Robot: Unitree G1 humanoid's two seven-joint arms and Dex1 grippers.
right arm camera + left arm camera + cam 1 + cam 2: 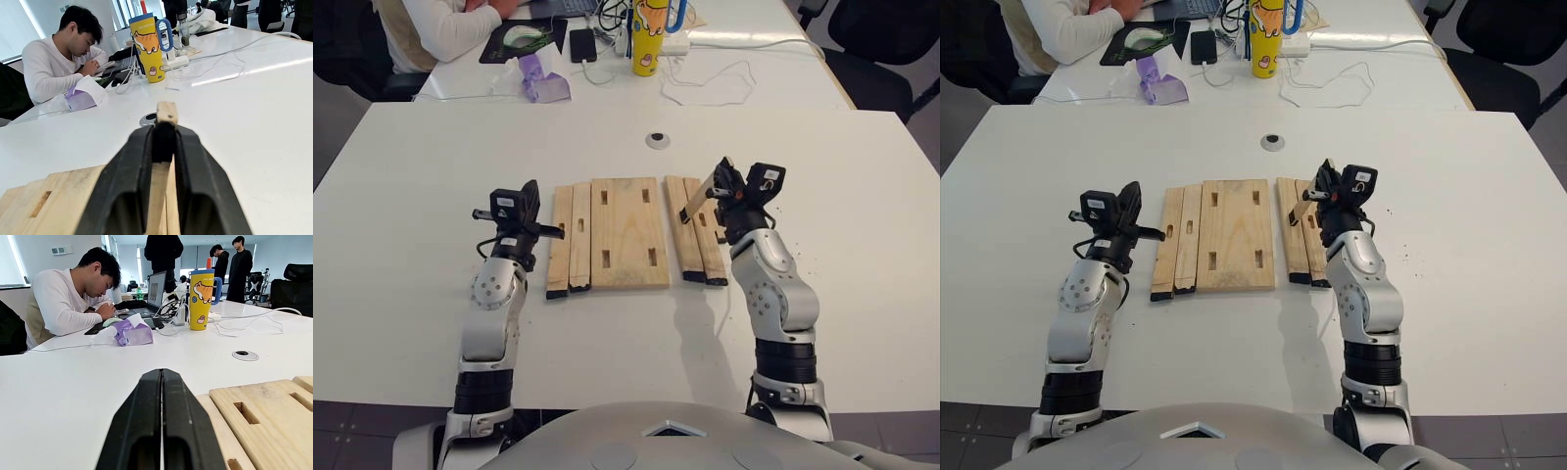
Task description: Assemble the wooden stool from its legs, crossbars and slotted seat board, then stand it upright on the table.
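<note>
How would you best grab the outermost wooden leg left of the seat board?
Probably from straight above, near its middle, the left gripper pinching across its narrow width. The leg lies flat on the table, so nothing gets beneath; mid-length keeps it balanced. Its outer edge is free, but the neighbouring leg lies close along the inner edge.

No writing can be read. The yellow cup (649,37), far beyond the right claw (722,181), bears a cartoon animal, no legible words.

Crossbar (167,112) partly hidden btwn right fingers (122,186); seat board (264,411) cut off.
</note>
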